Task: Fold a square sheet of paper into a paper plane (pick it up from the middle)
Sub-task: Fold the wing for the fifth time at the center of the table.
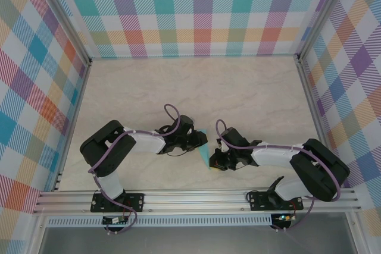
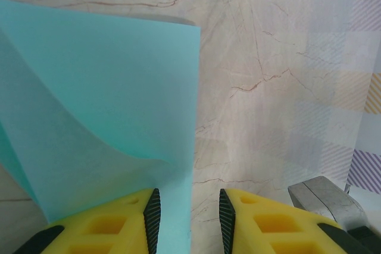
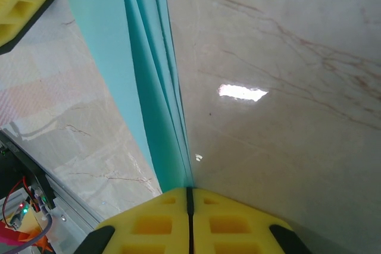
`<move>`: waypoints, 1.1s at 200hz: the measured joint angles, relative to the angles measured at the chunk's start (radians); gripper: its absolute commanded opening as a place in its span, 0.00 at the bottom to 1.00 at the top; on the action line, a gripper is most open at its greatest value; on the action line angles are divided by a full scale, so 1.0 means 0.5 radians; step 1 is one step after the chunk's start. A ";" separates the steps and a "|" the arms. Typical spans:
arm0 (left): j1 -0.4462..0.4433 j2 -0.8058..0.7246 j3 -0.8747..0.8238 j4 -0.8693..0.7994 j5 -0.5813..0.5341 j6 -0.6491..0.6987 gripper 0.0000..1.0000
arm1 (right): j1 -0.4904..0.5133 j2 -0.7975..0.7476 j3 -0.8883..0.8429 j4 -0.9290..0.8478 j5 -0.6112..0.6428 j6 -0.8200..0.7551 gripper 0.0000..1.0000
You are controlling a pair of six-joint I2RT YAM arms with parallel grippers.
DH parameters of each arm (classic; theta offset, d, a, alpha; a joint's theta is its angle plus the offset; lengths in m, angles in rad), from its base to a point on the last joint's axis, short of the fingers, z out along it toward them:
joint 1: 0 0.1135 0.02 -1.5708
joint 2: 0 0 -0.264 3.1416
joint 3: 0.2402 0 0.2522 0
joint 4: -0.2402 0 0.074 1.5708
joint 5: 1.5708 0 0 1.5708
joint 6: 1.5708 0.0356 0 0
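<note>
Toward the six o'clock edge of the marble table (image 1: 178, 87), the folded teal paper (image 1: 204, 151) stands on edge between two grippers. The right gripper (image 3: 189, 191), at its four o'clock, pinches its layered end tight. The left gripper (image 2: 189, 206), at ten o'clock, straddles it with jaws apart.

Bright, even light; one glare spot

— Any writing, labels or numbers to read here?
— None that I can read. The small boards (image 1: 113, 220) on the near rail are too tiny to make out any print.
</note>
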 measured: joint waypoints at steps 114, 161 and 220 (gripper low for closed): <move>0.000 0.007 0.014 -0.022 0.005 0.000 0.33 | 0.008 -0.201 0.020 0.047 0.035 0.024 0.09; 0.000 0.008 0.018 -0.032 0.008 0.000 0.33 | 0.014 0.062 0.134 0.170 -0.047 0.052 0.08; 0.000 0.011 0.028 -0.047 0.007 0.000 0.33 | 0.014 0.101 0.066 0.153 -0.021 0.024 0.08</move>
